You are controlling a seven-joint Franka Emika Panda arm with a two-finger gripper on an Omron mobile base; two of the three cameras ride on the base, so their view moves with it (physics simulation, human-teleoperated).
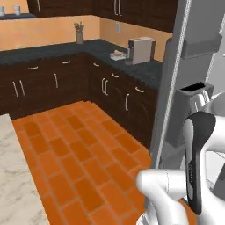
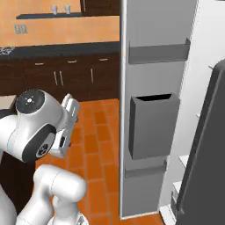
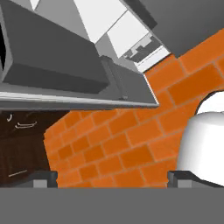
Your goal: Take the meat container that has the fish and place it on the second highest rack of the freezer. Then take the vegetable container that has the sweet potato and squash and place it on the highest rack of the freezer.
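Observation:
The freezer's grey door (image 2: 154,110) stands swung open and shows its inner side, with a deep door bin (image 2: 151,125) and a shallow one above it. The same door (image 1: 176,88) rises just ahead of my arm in the left base view. Edges of white shelves (image 2: 184,160) show low inside the freezer, and which rack each is I cannot tell. In the hand view my gripper (image 3: 113,178) is open with nothing between its fingertips, looking down over the door's bins (image 3: 52,57), white shelves (image 3: 144,48) and floor tiles. The meat container and the vegetable container are out of view.
Orange tile floor (image 1: 79,145) spreads to the left of the door. Dark cabinets carry a black counter with a boxy appliance (image 1: 140,49) and a utensil holder (image 1: 79,35). A marble counter corner (image 1: 13,176) sits at the near left. A dark door (image 2: 206,154) stands at the right.

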